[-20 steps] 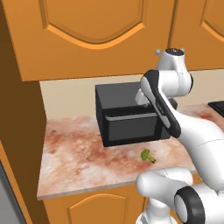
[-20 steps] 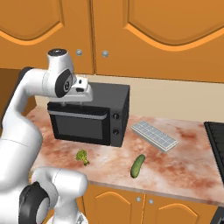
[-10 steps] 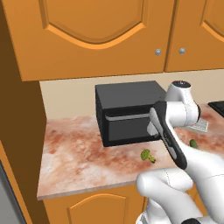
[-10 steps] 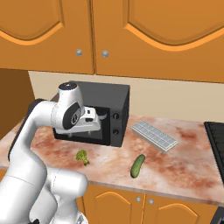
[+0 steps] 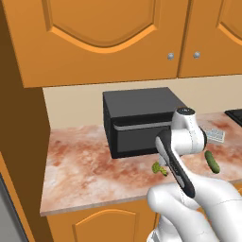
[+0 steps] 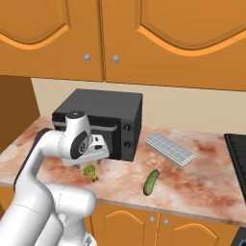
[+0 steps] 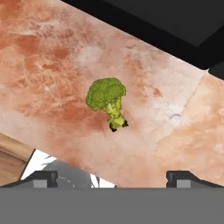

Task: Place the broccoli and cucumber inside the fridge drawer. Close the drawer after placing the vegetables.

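Hand view puts the broccoli (image 7: 107,99) near centre, lying on the mottled reddish stone counter (image 7: 52,70) with its stalk pointing to about five o'clock, and my gripper (image 7: 111,176) hangs above it with its tips spread wide and nothing between them. By my reckoning the task is barely begun: both vegetables lie loose on the counter, the cucumber (image 6: 151,182) at roughly three o'clock of the broccoli in the right base view and well apart from it, and the fridge drawer has yet to receive anything or be closed. I judge picking up the broccoli to be the step in hand. A black microwave (image 6: 103,122) stands just behind the broccoli at twelve o'clock, a pale gridded tray (image 6: 169,149) lies to its right, and orange wooden cabinets (image 6: 144,38) run above the counter.
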Controlling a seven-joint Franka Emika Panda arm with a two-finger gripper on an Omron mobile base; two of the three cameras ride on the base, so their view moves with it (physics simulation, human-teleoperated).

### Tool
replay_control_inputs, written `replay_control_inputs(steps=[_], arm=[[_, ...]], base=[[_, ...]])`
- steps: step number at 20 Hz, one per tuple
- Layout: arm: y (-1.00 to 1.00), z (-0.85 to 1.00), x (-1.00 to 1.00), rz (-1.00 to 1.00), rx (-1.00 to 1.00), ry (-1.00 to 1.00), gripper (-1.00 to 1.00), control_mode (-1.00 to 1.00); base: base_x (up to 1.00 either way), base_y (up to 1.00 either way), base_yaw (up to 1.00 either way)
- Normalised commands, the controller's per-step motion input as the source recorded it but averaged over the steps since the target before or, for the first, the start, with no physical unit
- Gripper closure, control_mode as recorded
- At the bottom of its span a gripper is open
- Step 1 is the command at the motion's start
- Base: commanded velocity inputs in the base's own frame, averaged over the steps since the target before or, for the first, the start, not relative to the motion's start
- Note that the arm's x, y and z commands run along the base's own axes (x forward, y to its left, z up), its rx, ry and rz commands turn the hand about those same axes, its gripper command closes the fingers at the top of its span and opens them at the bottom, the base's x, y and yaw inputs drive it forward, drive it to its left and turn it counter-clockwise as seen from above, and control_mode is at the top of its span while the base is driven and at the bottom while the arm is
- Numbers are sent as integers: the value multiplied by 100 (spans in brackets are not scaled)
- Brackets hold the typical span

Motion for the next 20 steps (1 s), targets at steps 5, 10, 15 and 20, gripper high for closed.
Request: replay_control_inputs(steps=[5,10,15,20], arm=[[12,-34,0,6,0,7,-100,-100],[6,-30,7,3,0,7,-100,-100],[0,-28,18,4,0,1,-100,-100],[0,-28,23,4,0,0,-100,-100]], base=[[0,0,0],[0,0,0],[0,0,0],[0,0,0]])
